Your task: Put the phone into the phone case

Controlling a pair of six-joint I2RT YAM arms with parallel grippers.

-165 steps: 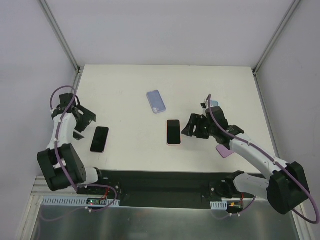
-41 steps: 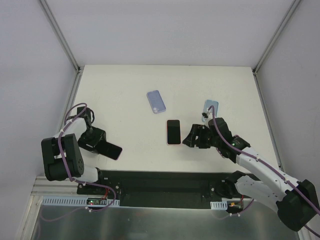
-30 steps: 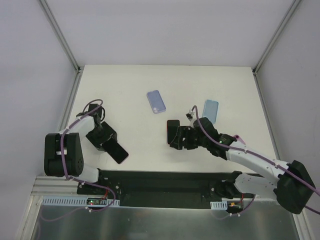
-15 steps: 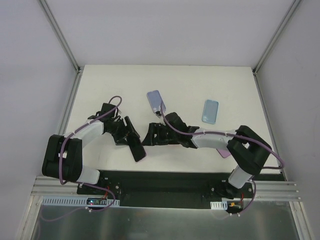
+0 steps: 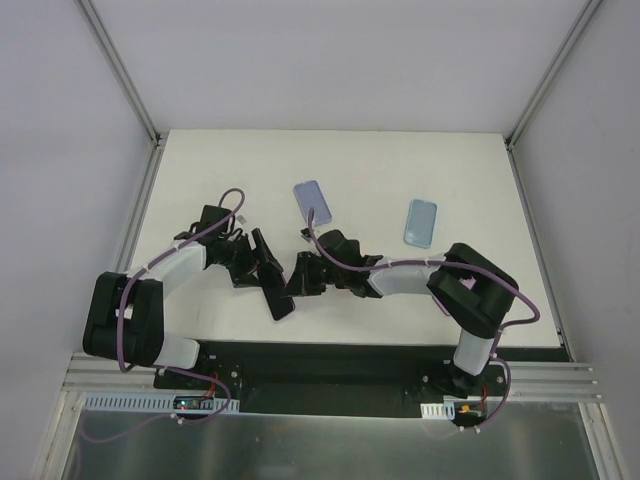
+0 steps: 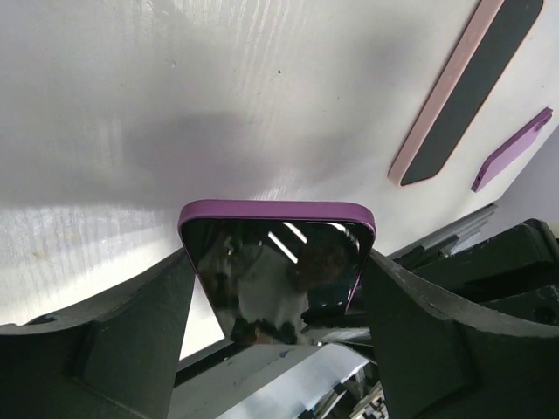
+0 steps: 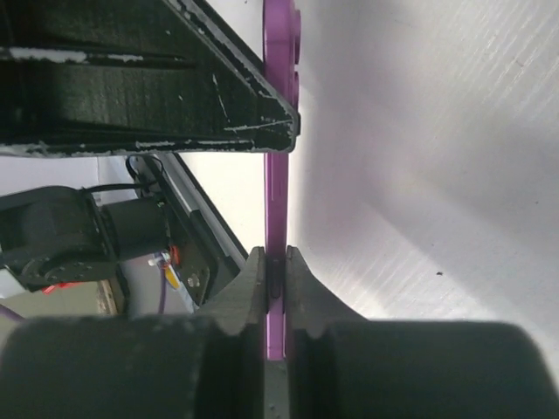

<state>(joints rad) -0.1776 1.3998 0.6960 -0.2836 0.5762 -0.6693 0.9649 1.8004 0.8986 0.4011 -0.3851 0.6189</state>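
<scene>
The left end effector clamps the purple phone by its sides; the right end effector pinches its edge.

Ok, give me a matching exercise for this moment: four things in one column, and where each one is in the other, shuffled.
Things:
1. purple phone
2. lavender case
3. light blue case
4. pink-rimmed phone

Places:
A. flat on the table, off to the right
B. clamped by both the left gripper and the right gripper
C. flat on the table, not visible in the top view
D. flat on the table, far side, near the middle

Pairs: 1-B, 2-D, 3-A, 4-C
</scene>
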